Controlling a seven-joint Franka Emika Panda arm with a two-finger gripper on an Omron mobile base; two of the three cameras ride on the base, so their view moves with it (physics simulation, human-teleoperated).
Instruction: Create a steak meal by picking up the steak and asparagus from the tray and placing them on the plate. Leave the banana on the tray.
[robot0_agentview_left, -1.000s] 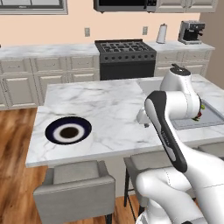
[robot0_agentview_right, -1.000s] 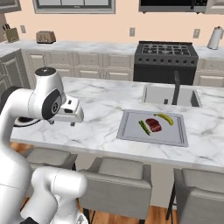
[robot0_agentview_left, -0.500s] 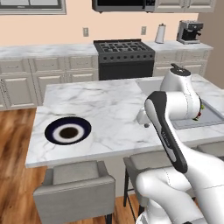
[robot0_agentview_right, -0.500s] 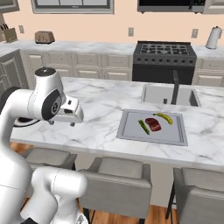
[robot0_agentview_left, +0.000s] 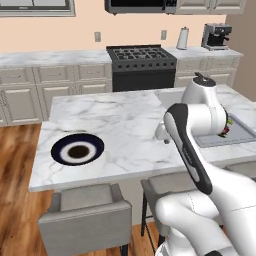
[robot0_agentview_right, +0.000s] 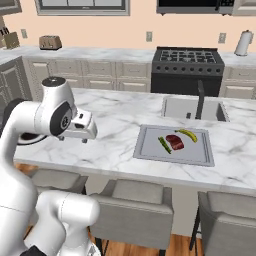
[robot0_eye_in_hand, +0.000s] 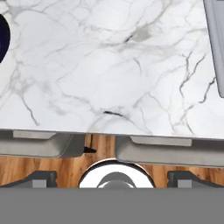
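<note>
- Left base view: your round plate (robot0_agentview_left: 77, 149), with its navy rim, white ring and brown centre, lies flat on the veined marble island (robot0_agentview_left: 120, 120) near the front left corner. The arm's white bulk hides most of the grey tray (robot0_agentview_left: 239, 131) at the right. If you swing across from here, the elbow could blind you to both ends of the carry.
- Right base view: the gripper (robot0_agentview_right: 84, 139) hangs above the counter between plate and tray, jaws spread wide and holding nothing. On the low-rimmed tray lie the thin green asparagus (robot0_agentview_right: 164, 144), the flat dark-red steak (robot0_agentview_right: 174, 141) just beside it, and the curved yellow banana (robot0_agentview_right: 188, 134) close behind. All three sit tightly together, so a sloppy descent could nudge the banana or catch two items at once.
- Hand view: you look down on glossy marble, with stool seats (robot0_eye_in_hand: 37, 144) below the counter edge. The steak is thin and flat, and the asparagus is slender and may roll; either could slip from wide fingers.
</note>
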